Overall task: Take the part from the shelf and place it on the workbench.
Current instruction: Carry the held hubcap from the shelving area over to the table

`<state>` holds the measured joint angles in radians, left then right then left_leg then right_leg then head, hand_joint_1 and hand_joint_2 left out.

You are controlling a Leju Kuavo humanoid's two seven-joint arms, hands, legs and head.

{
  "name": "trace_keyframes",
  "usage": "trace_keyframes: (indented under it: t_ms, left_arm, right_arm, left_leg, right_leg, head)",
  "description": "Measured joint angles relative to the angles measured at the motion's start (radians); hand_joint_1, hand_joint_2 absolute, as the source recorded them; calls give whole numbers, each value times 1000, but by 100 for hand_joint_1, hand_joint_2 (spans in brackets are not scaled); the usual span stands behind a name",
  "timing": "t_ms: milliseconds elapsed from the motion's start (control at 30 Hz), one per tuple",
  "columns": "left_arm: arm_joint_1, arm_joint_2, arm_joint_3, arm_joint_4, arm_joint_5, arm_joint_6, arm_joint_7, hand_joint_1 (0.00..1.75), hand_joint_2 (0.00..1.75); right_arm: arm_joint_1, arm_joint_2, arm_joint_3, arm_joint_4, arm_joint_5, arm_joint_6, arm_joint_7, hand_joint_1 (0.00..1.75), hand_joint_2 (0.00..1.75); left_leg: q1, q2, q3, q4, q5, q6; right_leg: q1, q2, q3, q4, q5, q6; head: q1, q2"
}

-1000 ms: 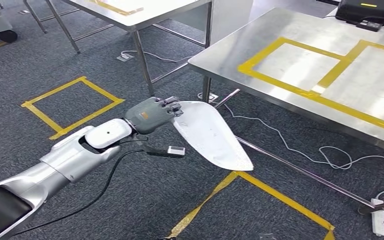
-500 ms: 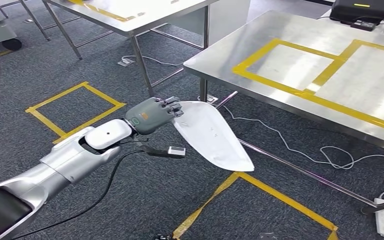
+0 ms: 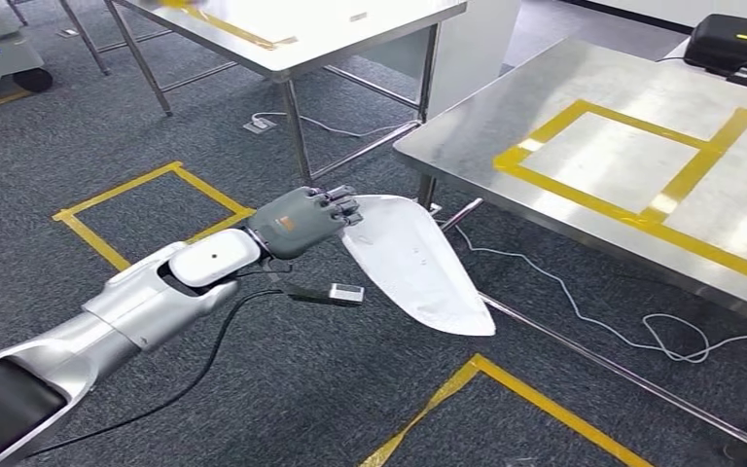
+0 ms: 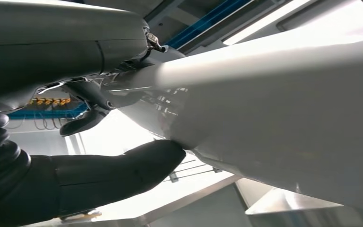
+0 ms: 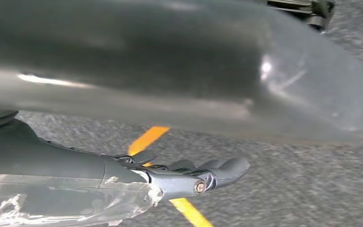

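Head view: the robot's left hand [image 3: 303, 220] gripped the wide end of a white teardrop-shaped part [image 3: 410, 263], held over grey carpet just off the steel surface's [image 3: 467, 136] near corner. The right hand [image 5: 203, 177] hung above the carpet, its grip unclear.

— What stood between the left hand [image 3: 297, 222], gripping the white part [image 3: 413, 265], and the workbench [image 3: 506, 117]?
— Open carpet, then the bench's near edge and corner leg [image 3: 426, 192], just beyond the part's wide end.
— Anything on the top?
— Yellow tape squares [image 3: 611, 159] lay flat; a black device [image 3: 742, 49] sat at the far corner.
— And lower down?
— A floor rail [image 3: 593, 358] and loose white cables [image 3: 584, 306] crossed under the bench. A second table [image 3: 292, 44] stood well to the left.
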<state>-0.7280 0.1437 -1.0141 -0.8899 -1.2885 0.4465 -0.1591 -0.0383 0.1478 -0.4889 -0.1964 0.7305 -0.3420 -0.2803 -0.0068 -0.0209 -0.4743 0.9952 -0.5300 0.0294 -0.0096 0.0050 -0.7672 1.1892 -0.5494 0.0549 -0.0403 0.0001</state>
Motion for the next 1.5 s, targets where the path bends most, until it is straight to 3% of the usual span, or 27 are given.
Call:
trace_keyframes:
  t_ms: [67, 100, 133, 200, 233, 300, 333, 367, 433, 467, 500, 567, 600, 633, 733, 800, 867, 933, 967, 1067, 1133, 1200, 1300, 1400, 1500]
  left_arm:
    - [1, -2, -2, 2, 0, 0, 0, 169, 175]
    - [2, -5, -3, 3, 0, 0, 0, 169, 175]
    - [3, -6, -4, 4, 0, 0, 0, 169, 175]
    - [0, -10, -4, 4, 0, 0, 0, 169, 175]
    - [-2, -10, -3, 4, 0, 1, 0, 169, 175]
    - [-3, -11, -3, 4, 0, 2, 1, 169, 175]
    - [-3, -11, -4, 4, 0, 2, 1, 169, 175]
    - [-1, -11, -6, 5, 0, 2, 1, 169, 175]
    - [2, -10, -7, 6, 0, 2, 1, 169, 175]
    - [2, -9, -7, 6, 0, 2, 1, 169, 175]
    - [3, -7, -7, 7, 0, 2, 1, 169, 175]
    - [2, -4, -8, 9, 0, 1, 1, 169, 175]
    - [1, -4, -9, 10, 0, 1, 1, 169, 175]
    - [0, -5, -8, 10, 0, 1, 0, 169, 175]
    - [-4, -8, -6, 10, 0, 1, 1, 169, 175]
    - [-6, -8, -6, 11, -1, 1, 2, 169, 175]
    - [-3, -10, -8, 11, 2, 0, 0, 169, 175]
    - [2, -11, -9, 11, 10, 0, -8, 169, 175]
    - [4, -12, -10, 11, 17, 2, -17, 169, 175]
    - [7, -11, -11, 8, 42, 47, -53, 169, 175]
    - [10, -8, -13, 1, 53, 89, -73, 169, 175]
    - [12, -6, -16, -5, 51, 109, -85, 169, 175]
    - [9, -4, -23, -11, 43, 122, -109, 169, 175]
    - [0, -17, -41, -18, 40, 122, -139, 169, 175]
    - [-8, -41, -72, -27, 31, 110, -158, 169, 175]
  right_arm:
    - [4, 1, 0, 1, 1, -1, 2, 0, 0]
    - [5, 1, -1, 1, 2, -3, 4, 0, 0]
    - [4, 1, -1, 1, 2, -4, 6, 0, 0]
    - [-1, 1, -2, 0, 4, -7, 6, 0, 0]
    - [-4, 0, -2, 0, 5, -8, 6, 0, 0]
    - [-9, 0, -3, 0, 6, -8, 6, 0, 0]
    - [-10, 1, -3, 0, 6, -8, 6, 0, 0]
    - [-10, 1, -3, 0, 7, -8, 6, 0, 0]
    - [-8, 1, -3, 0, 7, -7, 6, 0, 0]
    - [-7, 1, -3, 0, 8, -7, 7, 0, 0]
    - [-7, 1, -3, 0, 8, -7, 7, 0, 0]
    - [-8, 1, -3, 0, 8, -7, 7, 0, 0]
    - [-9, 1, -3, 0, 8, -8, 7, 0, 0]
    - [-10, 1, -3, 0, 8, -8, 7, 0, 0]
    - [-11, 1, -3, 0, 8, -8, 6, 0, 0]
    - [-11, 1, -3, 0, 8, -7, 7, 0, 0]
    - [-11, 1, -3, 0, 8, -7, 8, 0, 0]
    - [-9, 1, -3, 0, 9, -7, 9, 0, 0]
    - [-8, 1, -3, 0, 10, -6, 9, 0, 0]
    - [-7, 1, -3, 0, 16, -5, 9, 0, 0]
    - [-7, 1, -3, 1, 20, -2, 10, 0, 0]
    - [-9, 1, -3, 1, 26, 0, 12, 0, 0]
    - [-14, 3, -3, 1, 38, 5, 14, 0, 0]
    - [-20, 5, -1, 1, 53, 11, 20, 0, 0]
    - [-27, 7, 3, 1, 67, 15, 28, 0, 0]
  left_leg:
    - [-3, -3, 38, -1, -36, -5]
    - [-1, -6, 52, -7, -51, -10]
    - [2, -8, 65, -10, -58, -16]
    - [8, -8, 66, 13, -41, -30]
    - [9, -5, 43, 60, -16, -36]
    - [9, 2, -44, 190, 10, -45]
    - [10, 5, -93, 245, -9, -49]
    - [12, 5, -137, 278, -50, -52]
    - [14, 6, -194, 282, -129, -58]
    - [16, 7, -207, 255, -136, -61]
    - [19, 9, -210, 210, -102, -66]
    - [28, 20, -202, 91, 32, -75]
    - [30, 27, -197, 45, 86, -76]
    - [33, 30, -194, 16, 111, -72]
    - [35, 26, -173, -2, 132, -51]
    - [33, 25, -157, -2, 153, -37]
    - [27, 22, -150, -1, 145, -28]
    - [21, 19, -143, 0, 132, -24]
    - [18, 17, -137, 0, 125, -24]
    - [12, 14, -110, -2, 104, -28]
    - [12, 13, -100, -5, 97, -35]
    - [13, 12, -95, -7, 98, -42]
    - [13, 13, -92, -15, 104, -24]
    - [13, 13, -86, -28, 104, -17]
    - [13, 13, -81, -37, 103, -21]
  right_leg:
    - [6, 3, 10, -107, 145, -13]
    - [11, 5, 18, -139, 203, -19]
    - [17, 5, 27, -154, 231, -23]
    - [21, 7, 54, -163, 215, -34]
    - [20, 6, 68, -170, 206, -41]
    - [13, 7, 101, -182, 186, -50]
    - [10, 6, 117, -185, 172, -52]
    - [7, 6, 135, -186, 157, -51]
    - [1, 9, 175, -187, 124, -46]
    - [-3, 10, 198, -187, 107, -42]
    - [-7, 12, 220, -187, 91, -37]
    - [-10, 16, 250, -186, 57, -25]
    - [-9, 16, 261, -188, 37, -17]
    - [-8, 16, 274, -188, 25, -8]
    - [-8, 7, 319, -198, 8, 12]
    - [-10, 0, 292, -136, -22, 17]
    - [-8, -1, 207, -4, -75, 17]
    - [-5, -1, 136, 64, -107, 12]
    - [-4, -1, 123, 48, -92, 8]
    - [5, -1, 151, -119, 57, -9]
    - [13, -2, 166, -171, 107, -20]
    - [17, -1, 171, -180, 117, -23]
    - [13, 6, 173, -189, 132, -8]
    - [14, 10, 173, -190, 128, -14]
    - [16, 10, 173, -190, 125, -23]
  head:
    - [0, 0]
    - [-1, 0]
    - [-1, 0]
    - [0, 0]
    - [0, 0]
    - [-4, 0]
    - [-6, 0]
    - [-7, 0]
    - [-8, 0]
    - [-8, 0]
    - [-8, 0]
    - [-13, 0]
    - [-14, 0]
    - [-15, 0]
    - [-8, 0]
    - [-2, 0]
    - [3, 0]
    - [4, 0]
    - [4, 0]
    - [3, 0]
    - [2, 0]
    - [1, 0]
    - [-1, 0]
    - [-1, 0]
    - [-1, 0]
